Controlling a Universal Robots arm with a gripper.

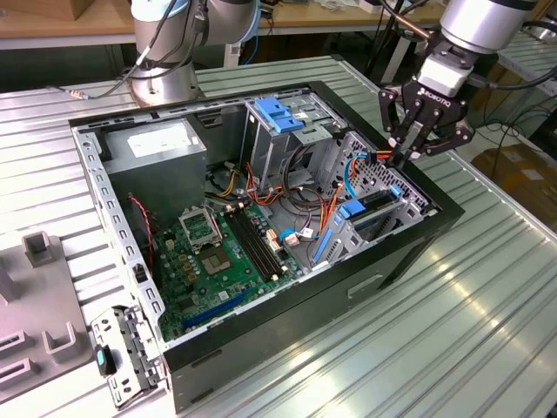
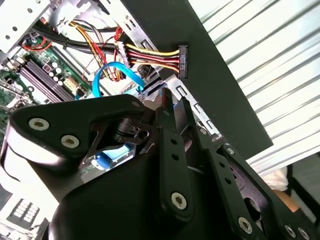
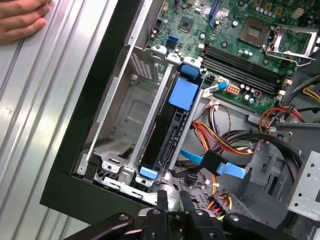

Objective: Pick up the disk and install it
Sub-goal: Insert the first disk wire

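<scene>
Exterior view: the gripper (image 1: 403, 159), jaws slightly open and empty, hovers over the computer case (image 1: 409, 252) corner where the disk (image 1: 365, 209) stands edgewise. Second wrist view: a loose power connector (image 2: 182, 60) dangles close and might snag it. First wrist view: a person's hand (image 3: 20, 20) rests beside the case, risking contact.
</scene>
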